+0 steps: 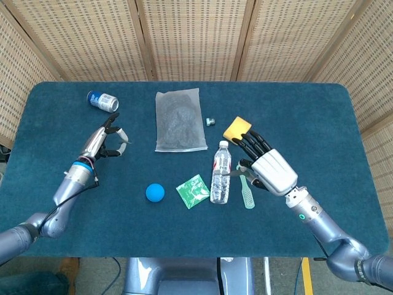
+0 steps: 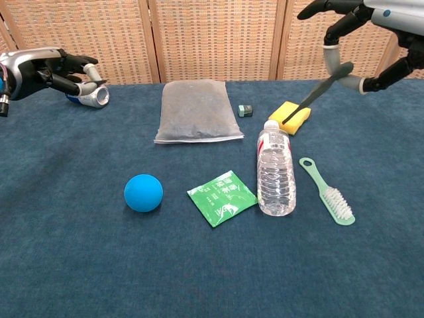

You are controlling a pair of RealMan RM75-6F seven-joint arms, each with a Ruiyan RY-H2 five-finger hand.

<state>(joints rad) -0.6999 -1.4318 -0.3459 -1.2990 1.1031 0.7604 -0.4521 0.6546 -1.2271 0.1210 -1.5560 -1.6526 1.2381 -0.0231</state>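
The right hand (image 2: 371, 40), raised over the desk (image 1: 319, 123), pinched a thin grey tool (image 2: 317, 89), apparently mid-carry, needing a set-down spot, while the left hand (image 1: 104, 140) hung, fingers loosely curled.

Right hand (image 1: 270, 169) is seen raised beside water bottle (image 1: 220, 180) and green brush (image 1: 247, 193), a thin grey tool pinched in it. Left hand (image 1: 105, 141) is held out left, fingers loosely curled, below soda can (image 1: 102, 101). Blue ball (image 1: 155, 192) and green packet (image 1: 193, 190) are laid between.
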